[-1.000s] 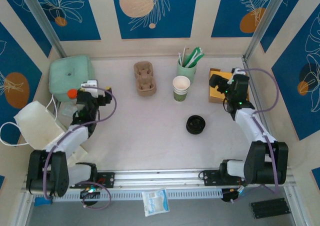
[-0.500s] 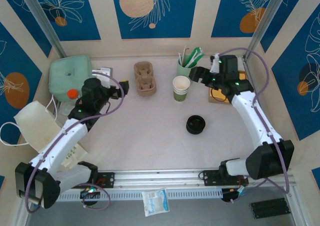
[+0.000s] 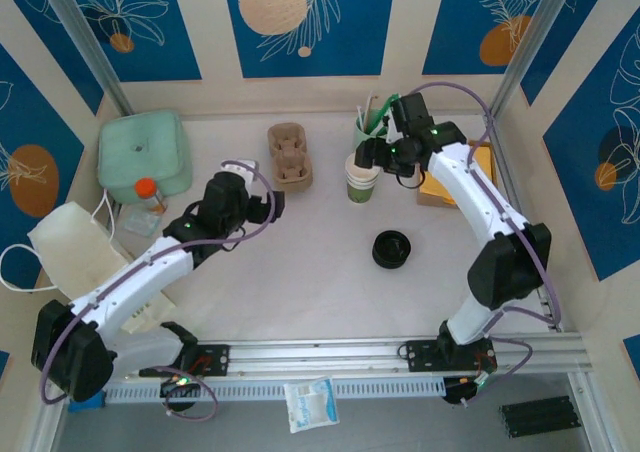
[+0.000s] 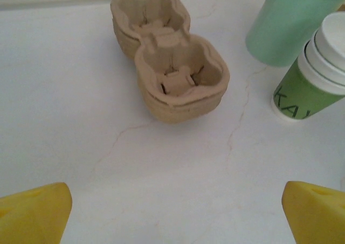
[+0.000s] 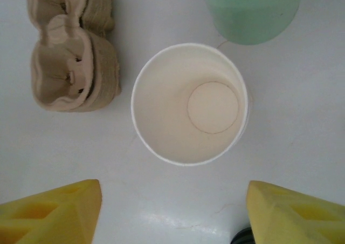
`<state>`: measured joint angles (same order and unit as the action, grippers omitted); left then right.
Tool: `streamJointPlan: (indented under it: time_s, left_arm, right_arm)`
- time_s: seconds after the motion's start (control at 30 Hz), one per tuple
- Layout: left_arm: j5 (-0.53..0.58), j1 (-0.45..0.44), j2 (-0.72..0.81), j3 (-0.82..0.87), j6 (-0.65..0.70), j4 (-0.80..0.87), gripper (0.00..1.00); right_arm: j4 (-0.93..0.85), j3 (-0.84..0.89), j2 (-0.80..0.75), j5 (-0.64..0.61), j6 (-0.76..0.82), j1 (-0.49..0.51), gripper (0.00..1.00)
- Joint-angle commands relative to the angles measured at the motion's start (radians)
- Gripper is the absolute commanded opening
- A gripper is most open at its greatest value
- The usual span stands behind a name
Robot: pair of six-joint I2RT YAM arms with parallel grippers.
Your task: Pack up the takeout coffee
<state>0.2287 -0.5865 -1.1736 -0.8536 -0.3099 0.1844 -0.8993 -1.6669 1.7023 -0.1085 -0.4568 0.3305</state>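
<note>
The takeout coffee cup (image 3: 362,178), white with a green band, stands open-topped near the back middle of the table. Its round black lid (image 3: 391,248) lies apart on the table in front of it. My right gripper (image 3: 369,158) hovers over the cup's far-right side. In the right wrist view I look straight down into the empty cup (image 5: 161,114), and the open right gripper (image 5: 175,211) has only bare table between its yellow fingers. My left gripper (image 3: 271,205) is open and faces the brown pulp carrier (image 4: 172,71), with the cup (image 4: 318,76) off to its right.
A mint-green cup of straws (image 3: 374,132) stands just behind the coffee cup. The pulp carrier (image 3: 290,157) lies left of it. A mint-green box (image 3: 145,152), an orange-capped bottle (image 3: 148,190) and a white bag (image 3: 75,247) crowd the left side. A yellow-brown box (image 3: 455,180) sits at right.
Both arms swung in from the table's sides towards the middle. The left one reached towards the pulp carrier. The right one left the yellow-brown box and came over the coffee cup.
</note>
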Motion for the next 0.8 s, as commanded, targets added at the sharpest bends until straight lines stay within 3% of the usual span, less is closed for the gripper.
streamJointPlan:
  time_s: [0.0, 0.13, 0.77]
  left_arm:
    - [0.018, -0.017, -0.004, 0.005, -0.020, 0.006, 0.99]
    - [0.011, -0.030, -0.006, 0.000, -0.016, -0.005, 0.99]
    - [0.003, -0.067, 0.008, -0.002, -0.001, -0.026, 0.99]
  right_arm:
    - [-0.084, -0.062, 0.057, -0.062, 0.000, 0.009, 0.65]
    - [-0.091, -0.112, 0.112, -0.093, -0.009, 0.001, 0.56]
    - [-0.079, -0.178, 0.242, -0.114, -0.010, -0.036, 0.42]
